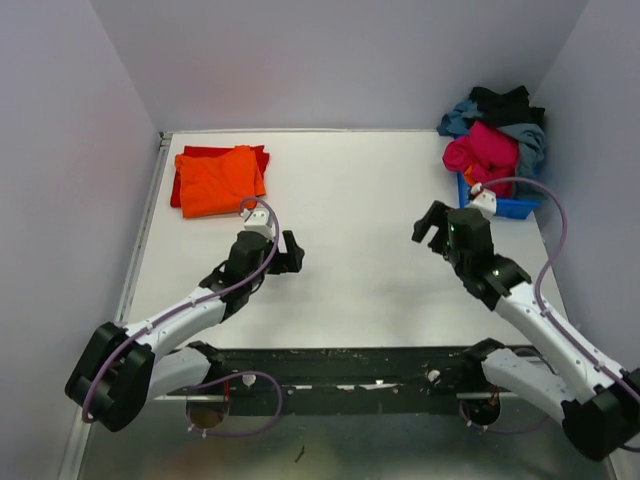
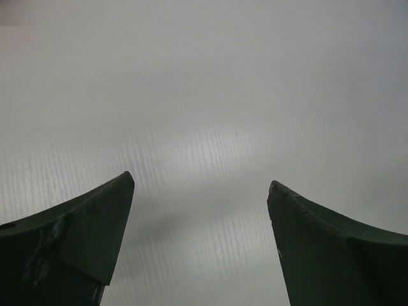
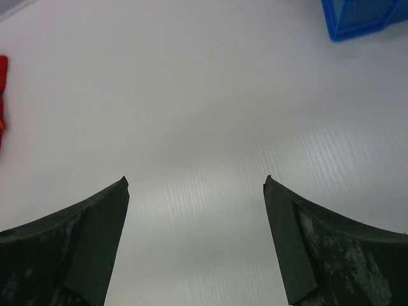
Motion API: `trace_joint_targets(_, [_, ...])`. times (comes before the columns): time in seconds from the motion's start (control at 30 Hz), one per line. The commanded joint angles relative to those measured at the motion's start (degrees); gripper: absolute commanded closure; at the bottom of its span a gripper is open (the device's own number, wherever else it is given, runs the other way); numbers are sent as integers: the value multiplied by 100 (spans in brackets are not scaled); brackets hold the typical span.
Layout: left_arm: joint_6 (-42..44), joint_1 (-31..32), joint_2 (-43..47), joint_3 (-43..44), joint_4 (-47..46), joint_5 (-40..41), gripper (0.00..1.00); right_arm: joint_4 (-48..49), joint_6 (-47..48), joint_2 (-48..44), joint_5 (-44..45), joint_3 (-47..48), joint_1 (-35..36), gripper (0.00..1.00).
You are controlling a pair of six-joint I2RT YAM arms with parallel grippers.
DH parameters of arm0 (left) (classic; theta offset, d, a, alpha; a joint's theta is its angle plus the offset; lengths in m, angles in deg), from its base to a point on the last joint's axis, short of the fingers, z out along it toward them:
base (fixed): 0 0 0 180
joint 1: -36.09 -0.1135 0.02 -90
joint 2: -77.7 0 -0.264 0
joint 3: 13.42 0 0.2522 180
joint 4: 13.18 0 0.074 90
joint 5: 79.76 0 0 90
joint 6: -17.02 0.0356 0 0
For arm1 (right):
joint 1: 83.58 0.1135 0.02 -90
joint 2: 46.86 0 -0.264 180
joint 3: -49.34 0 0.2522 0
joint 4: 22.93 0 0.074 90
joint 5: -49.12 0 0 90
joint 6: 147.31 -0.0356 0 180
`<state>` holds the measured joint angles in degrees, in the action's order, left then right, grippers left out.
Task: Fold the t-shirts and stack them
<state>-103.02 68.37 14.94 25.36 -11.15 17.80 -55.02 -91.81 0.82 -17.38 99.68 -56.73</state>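
You have two tees stacked at upper left, orange [image 1: 218, 180] on red [image 1: 205, 151]. At upper right at least four more, pink [image 1: 482, 150], black [image 1: 502, 102], teal and orange, heap over one bin [image 1: 515, 208]. Your left gripper [image 1: 290, 252] and right gripper [image 1: 432, 228] both hang spread wide and empty at mid-frame.

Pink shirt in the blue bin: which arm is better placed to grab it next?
Right. The right claw hovers open beside the blue bin holding the pink shirt; the left claw is far off, near the folded orange shirt.
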Motion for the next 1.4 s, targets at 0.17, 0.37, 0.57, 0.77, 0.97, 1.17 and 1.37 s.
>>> trace_joint_targets(0.17, [-63, 16, -149, 56, -190, -421, 1, -1023, -40, 2560, 374, 3107, -1348, 15])
trace_joint_targets(0.37, [-63, 25, -105, 21, -207, -430, 1, -1200, 66, 3782, 225, 4523, -2174, 21])
trace_joint_targets(0.57, [-54, 16, -140, 38, -216, -439, 1, -1384, 23, 5135, 14, 5674, -2815, 21])
trace_joint_targets(0.77, [-46, 16, -228, 56, -216, -509, 1, -1445, 224, 6076, -180, 6545, -3177, 23])
trace_joint_targets(0.97, [-28, 25, -359, 109, -225, -500, 1, -1472, 102, 6727, -171, 6959, -3344, 26])
trace_joint_targets(1.17, [-2, 16, -412, 144, -181, -439, 1, -1419, 163, 6703, -22, 6864, -3388, 79])
trace_joint_targets(1.37, [33, 25, -412, 144, -163, -412, 1, -1279, 268, 5833, -4, 6354, -3379, 99])
